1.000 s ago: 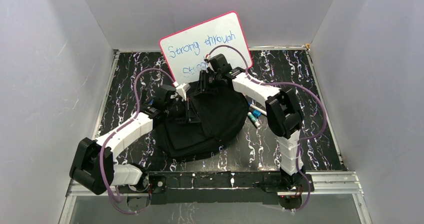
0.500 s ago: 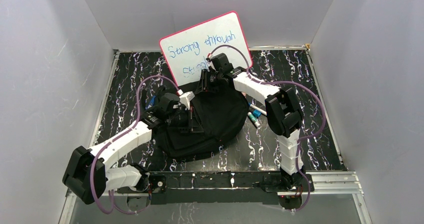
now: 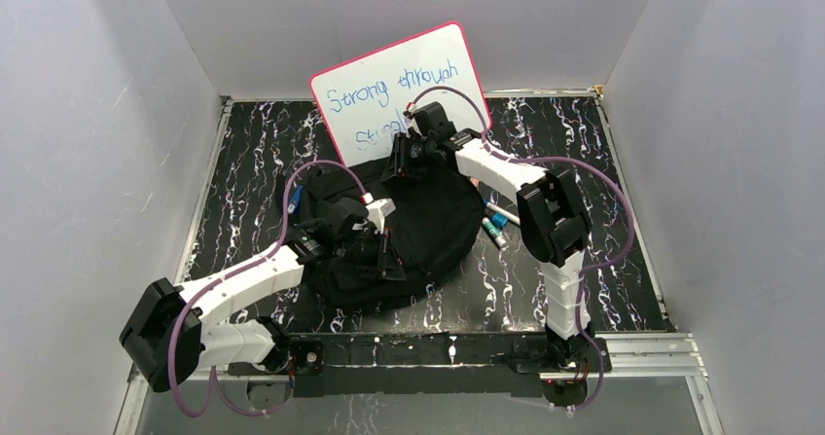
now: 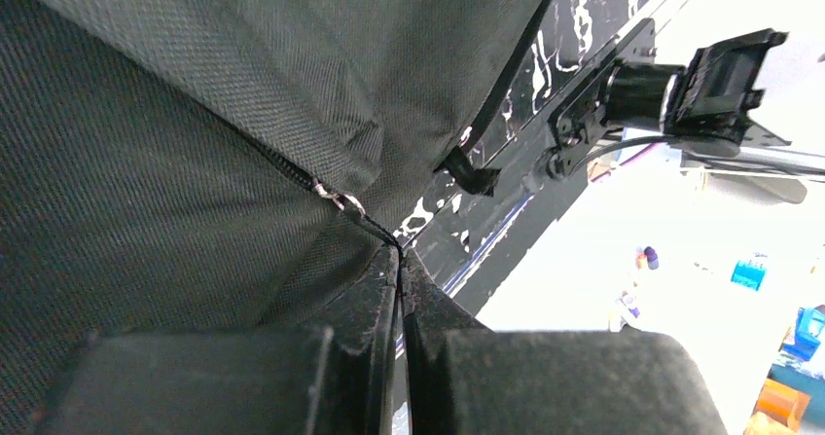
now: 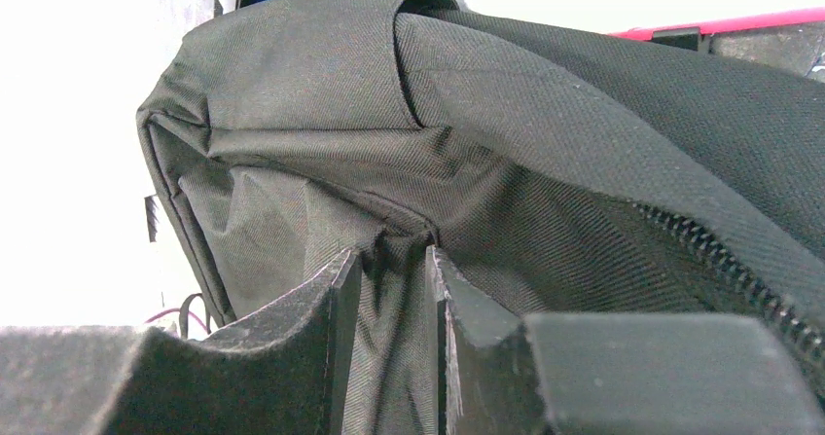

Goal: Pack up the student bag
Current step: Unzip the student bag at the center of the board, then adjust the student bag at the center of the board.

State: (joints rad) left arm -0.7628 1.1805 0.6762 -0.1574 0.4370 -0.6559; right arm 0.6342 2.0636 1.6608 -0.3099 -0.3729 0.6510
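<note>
Left gripper [image 4: 399,255] pinching zipper pull [image 4: 340,201], right gripper [image 5: 392,260] (far side) nipping student bag [image 3: 433,226] — a fold.

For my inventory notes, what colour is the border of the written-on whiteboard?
Pinkish red around the whiteboard; the top external view shows it best.

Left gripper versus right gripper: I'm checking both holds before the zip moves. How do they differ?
The left gripper is shut tight on the thin zip pull; the right gripper pinches a thicker fold of fabric, its jaws slightly apart. The left gripper works at the near side of the student bag, the right gripper at its far edge by the whiteboard. Both hold the same black bag.
</note>
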